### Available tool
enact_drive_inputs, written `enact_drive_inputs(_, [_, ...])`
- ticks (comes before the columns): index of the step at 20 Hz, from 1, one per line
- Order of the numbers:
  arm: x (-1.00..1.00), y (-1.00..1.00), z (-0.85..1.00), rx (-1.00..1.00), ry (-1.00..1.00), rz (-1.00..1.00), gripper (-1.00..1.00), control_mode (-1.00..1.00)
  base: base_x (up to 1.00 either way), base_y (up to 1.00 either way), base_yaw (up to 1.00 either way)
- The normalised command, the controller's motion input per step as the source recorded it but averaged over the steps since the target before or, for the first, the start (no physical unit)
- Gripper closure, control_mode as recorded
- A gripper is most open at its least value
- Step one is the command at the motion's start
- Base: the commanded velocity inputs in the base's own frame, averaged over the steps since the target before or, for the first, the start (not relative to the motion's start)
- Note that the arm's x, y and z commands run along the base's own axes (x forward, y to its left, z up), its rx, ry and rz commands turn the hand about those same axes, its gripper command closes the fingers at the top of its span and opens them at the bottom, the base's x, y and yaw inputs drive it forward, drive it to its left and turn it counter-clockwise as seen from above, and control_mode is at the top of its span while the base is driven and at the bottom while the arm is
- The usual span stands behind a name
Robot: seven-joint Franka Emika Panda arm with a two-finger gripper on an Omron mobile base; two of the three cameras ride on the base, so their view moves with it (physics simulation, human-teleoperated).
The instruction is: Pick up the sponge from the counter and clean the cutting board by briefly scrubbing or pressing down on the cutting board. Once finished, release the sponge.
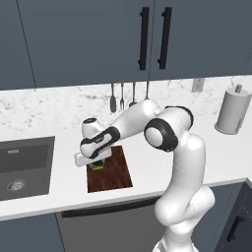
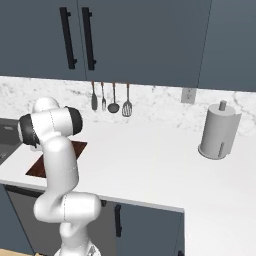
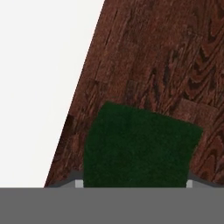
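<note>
Left base view – tool: we see the tool (image 1: 97,162) at the end of the arm, low over the near-left part of the cutting board (image 1: 114,173), pinching the sponge (image 1: 98,164).
Left base view – sponge: a small yellow-green block under the hand; it looks to sit on or just above the board, though we cannot tell contact from here.
Left base view – surroundings: the sink (image 1: 24,167) lies to the tool's left, recessed in the tabletop (image 1: 162,167); the paper towel roll (image 1: 233,112) stands well apart to the tool's right, and the hanging utensils (image 1: 122,96) are on the wall beyond the tool.
Right base view – board: the arm's own body hides the hand; we make out only a strip of the cutting board (image 2: 80,146) past it, with the tabletop (image 2: 150,160) stretching to the right.
Hand view – sponge: the dark green top of the sponge (image 3: 138,146) sits directly ahead of the tool, seated between the jaws, with the board's wood grain (image 3: 175,61) close behind it.
Hand view – edge: the white tabletop (image 3: 39,78) shows on one side of the board.
Progress: we judge the pickup done and the sponge brought to the board.
Remaining: finishing the press or scrub, then letting the sponge go.
</note>
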Motion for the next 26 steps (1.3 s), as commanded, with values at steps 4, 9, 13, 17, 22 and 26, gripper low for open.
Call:
enact_drive_inputs(4, [-0.48,0.02,-0.08,0.0,0.02,0.0,1.0,-1.0,0.0,0.0,0.0])
enact_drive_inputs(9, [-0.62,0.0,-0.02,0.0,0.01,-0.01,1.0,-1.0,0.0,0.0,0.0])
enact_drive_inputs(13, [-0.21,-0.02,-0.48,0.0,0.0,0.0,1.0,-1.0,0.0,0.0,0.0])
enact_drive_inputs(17, [-0.01,0.0,-0.58,0.0,0.02,0.0,1.0,-1.0,0.0,0.0,0.0])
enact_drive_inputs(22, [-0.02,0.0,-0.17,0.0,0.0,-0.01,1.0,-1.0,0.0,0.0,0.0])
enact_drive_inputs(26, [-0.53,0.0,0.0,0.0,0.0,0.0,1.0,-1.0,0.0,0.0,0.0])
